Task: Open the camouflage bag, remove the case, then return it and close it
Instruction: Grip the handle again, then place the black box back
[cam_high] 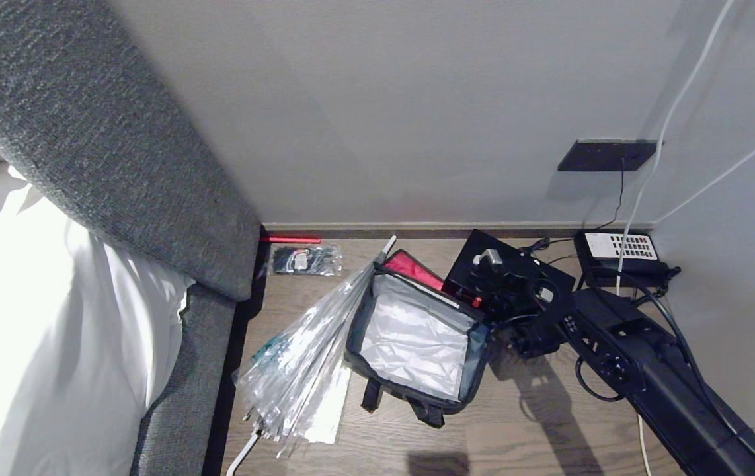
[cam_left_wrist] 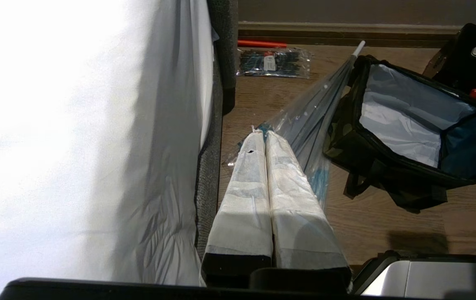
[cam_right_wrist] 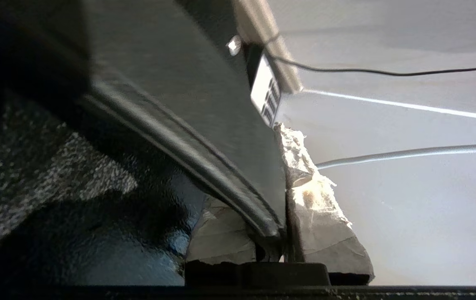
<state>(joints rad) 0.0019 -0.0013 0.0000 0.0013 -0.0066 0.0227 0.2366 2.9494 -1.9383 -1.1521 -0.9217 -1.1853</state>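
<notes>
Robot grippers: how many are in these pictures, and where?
2. The right gripper is clamped on the edge of a black case beside the open camouflage bag. The left gripper hangs shut near the bed.

Cloth, foil, plastic and wood

Camouflage bag (cam_high: 417, 344) of soft cloth, crinkled silvery lining inside; beside it, glossy clear plastic round the umbrella (cam_high: 305, 357); under both, matt wood-grain floor (cam_high: 536, 430); coarse grey woven fabric on the headboard (cam_high: 86, 132).

Head view looks down on the camouflage bag (cam_high: 417, 340); left wrist shares it, right wrist hugs close.
</notes>
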